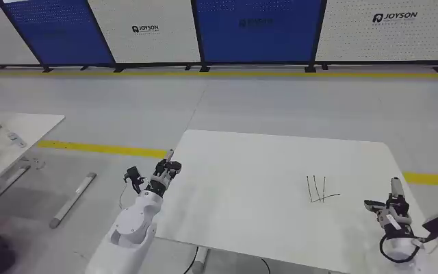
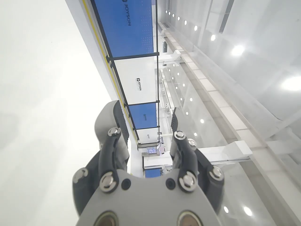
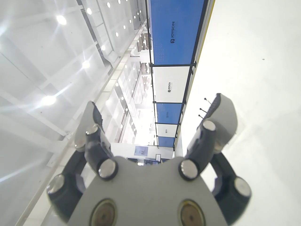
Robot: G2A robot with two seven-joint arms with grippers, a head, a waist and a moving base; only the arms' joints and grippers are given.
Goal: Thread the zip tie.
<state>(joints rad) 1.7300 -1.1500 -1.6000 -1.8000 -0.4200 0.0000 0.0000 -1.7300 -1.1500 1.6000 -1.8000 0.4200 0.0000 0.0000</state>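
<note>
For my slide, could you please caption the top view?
Jaws open, left gripper and right gripper flank the white table; zip ties lie untouched.

Thin black zip ties (image 1: pixel 316 189) loose on the white worktop (image 1: pixel 239 185)

Three lie flat, side by side and nearly parallel, running near to far on the right part of the worktop. One more lies crosswise at their near ends, trailing off to the right. None is looped or threaded.
</note>
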